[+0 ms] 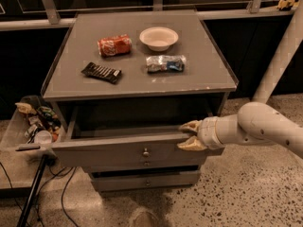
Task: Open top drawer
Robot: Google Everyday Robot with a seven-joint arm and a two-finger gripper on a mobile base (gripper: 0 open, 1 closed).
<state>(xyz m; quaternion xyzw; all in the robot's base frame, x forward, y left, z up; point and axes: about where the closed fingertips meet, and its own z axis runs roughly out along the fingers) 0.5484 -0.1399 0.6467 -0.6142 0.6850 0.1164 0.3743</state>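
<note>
One claw, as I logged it, fingers open across the front panel of the top drawer at its right end, drawer stood partly out, its knob left of the claw.

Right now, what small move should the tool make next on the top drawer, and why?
Probably a short pull toward the camera. The tool sits at the right end of the top drawer front, and the drawer is only partly out from under the cabinet top.
</note>
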